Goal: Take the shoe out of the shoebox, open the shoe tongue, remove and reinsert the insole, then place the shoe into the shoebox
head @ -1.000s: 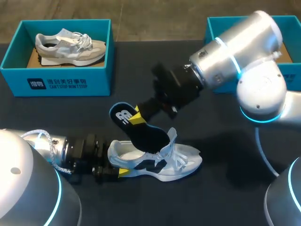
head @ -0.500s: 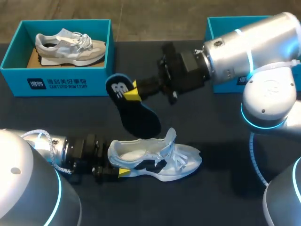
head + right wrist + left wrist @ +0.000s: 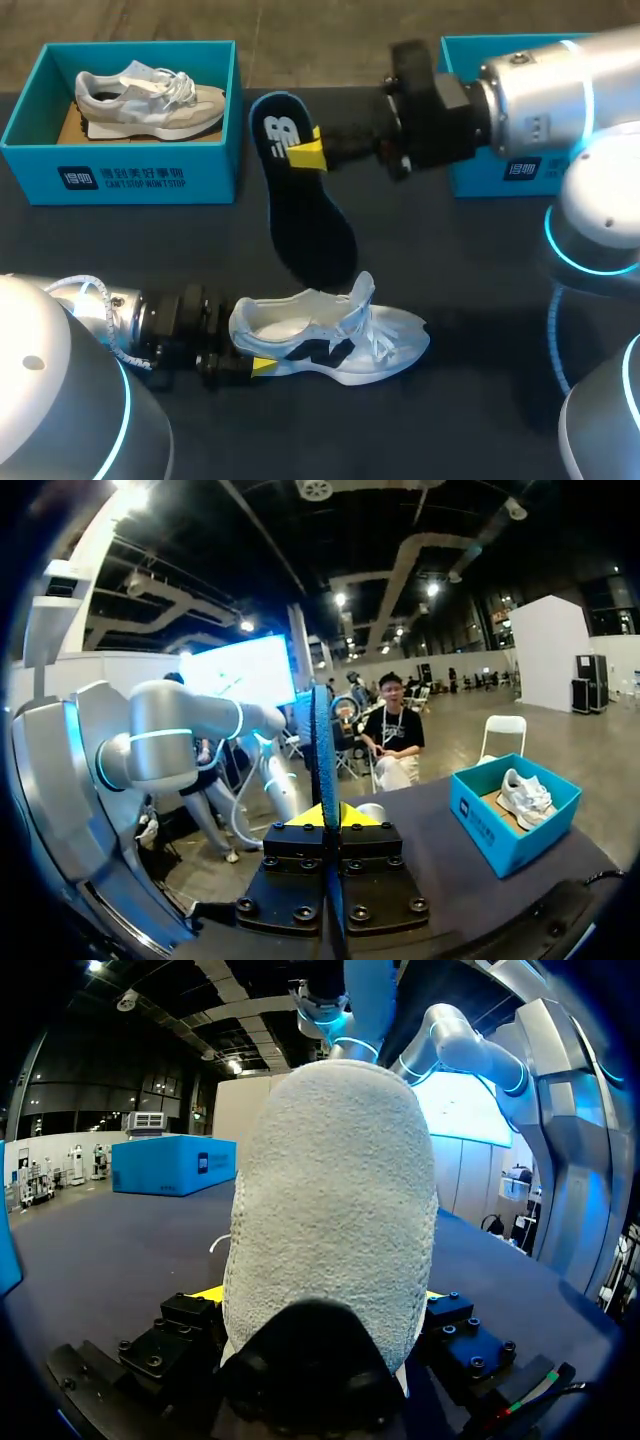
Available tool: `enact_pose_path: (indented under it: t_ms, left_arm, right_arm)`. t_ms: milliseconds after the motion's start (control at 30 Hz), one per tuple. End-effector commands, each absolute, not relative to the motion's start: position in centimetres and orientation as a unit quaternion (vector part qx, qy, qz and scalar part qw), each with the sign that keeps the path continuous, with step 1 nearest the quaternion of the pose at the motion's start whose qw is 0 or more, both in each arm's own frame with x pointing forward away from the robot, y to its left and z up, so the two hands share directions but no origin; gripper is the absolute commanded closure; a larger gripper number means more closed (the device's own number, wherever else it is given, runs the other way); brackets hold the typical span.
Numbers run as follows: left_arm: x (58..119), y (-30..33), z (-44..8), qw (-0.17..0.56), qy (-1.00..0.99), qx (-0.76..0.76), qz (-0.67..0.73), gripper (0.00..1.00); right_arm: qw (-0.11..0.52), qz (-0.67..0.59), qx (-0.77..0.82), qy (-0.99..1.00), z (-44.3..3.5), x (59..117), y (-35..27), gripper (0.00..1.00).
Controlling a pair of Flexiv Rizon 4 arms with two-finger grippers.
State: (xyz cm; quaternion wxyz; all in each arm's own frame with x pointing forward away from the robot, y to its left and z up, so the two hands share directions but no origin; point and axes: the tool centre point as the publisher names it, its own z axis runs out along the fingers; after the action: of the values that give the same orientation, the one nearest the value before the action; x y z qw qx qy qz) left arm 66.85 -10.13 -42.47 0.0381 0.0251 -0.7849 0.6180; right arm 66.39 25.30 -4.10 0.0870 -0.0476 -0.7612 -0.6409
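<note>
My right gripper (image 3: 306, 152) is clamping the insole (image 3: 310, 225), with the shoe (image 3: 335, 335) lying at its 6 o'clock. My left gripper (image 3: 250, 352) is clamping the heel.

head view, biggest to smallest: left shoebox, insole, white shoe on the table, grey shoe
1. left shoebox
2-3. white shoe and insole: alike in length; the insole is held up nearer the camera, so not ranked
4. grey shoe

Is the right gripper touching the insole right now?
Touching. In the right wrist view the right gripper pinches the insole edge-on, a finger against each face; the head view shows a yellow tip on it.
</note>
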Motion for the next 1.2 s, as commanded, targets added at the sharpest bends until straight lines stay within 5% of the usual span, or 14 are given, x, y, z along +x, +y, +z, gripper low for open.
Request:
enact_pose_path:
  t_ms: [33, 1200]
  left_arm:
    - [66.9, -10.2, -43.1, 0.038, -0.785, 0.026, 0.617, 1.0]
    - [66.9, -10.2, -43.1, 0.038, -0.785, 0.026, 0.617, 1.0]
  right_arm:
    - [0.078, -0.642, -0.055, -0.761, -4.0, 65.3, 23.8, 1.0]
    - [0.105, -0.674, -0.103, -0.724, -1.4, 65.0, 14.3, 1.0]
